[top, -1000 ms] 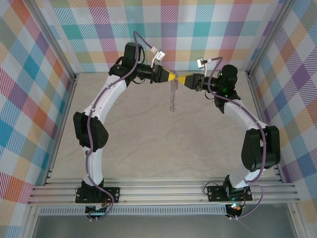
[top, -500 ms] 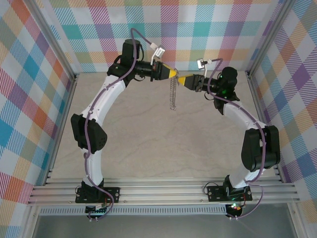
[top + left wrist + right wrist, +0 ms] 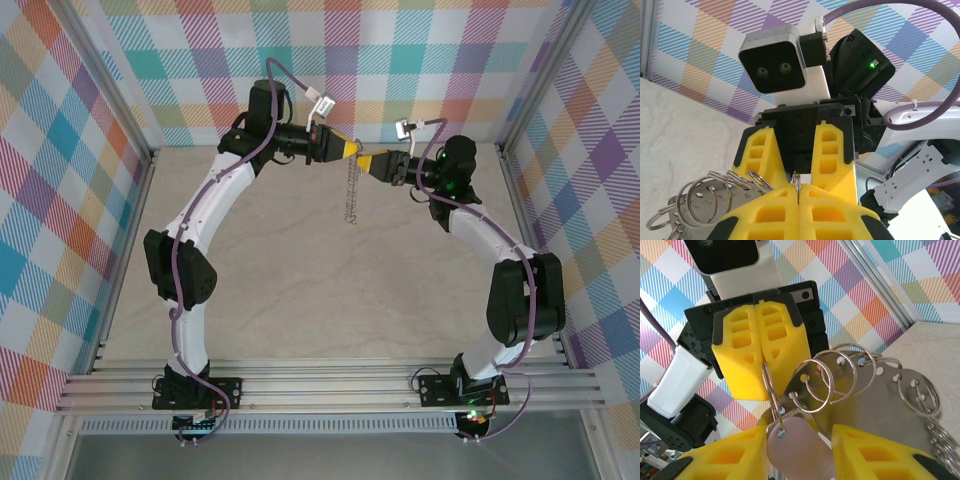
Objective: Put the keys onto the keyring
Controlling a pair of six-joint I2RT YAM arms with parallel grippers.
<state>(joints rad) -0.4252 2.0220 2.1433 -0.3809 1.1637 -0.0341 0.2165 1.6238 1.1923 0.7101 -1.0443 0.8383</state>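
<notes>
Since a second ago the yellow tips have slipped out of line, the left gripper (image 3: 349,150) now slightly farther back than the right gripper (image 3: 367,160). Left fingers press together on a split ring of the keyring (image 3: 350,195), which dangles below. Right fingers stand part-way apart, seemingly bearing on the edges of the key (image 3: 799,450), its hole already on that ring. Threading looks under way; next, the key needs working along the coil. Underneath lies a pale marbled table (image 3: 300,290), ringed by plaid walls (image 3: 420,50).

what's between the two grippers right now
A split ring bridges the gap, seen in the right wrist view: the left gripper pinches its top, and its lower end threads a flat metal tag held by the right gripper.
</notes>
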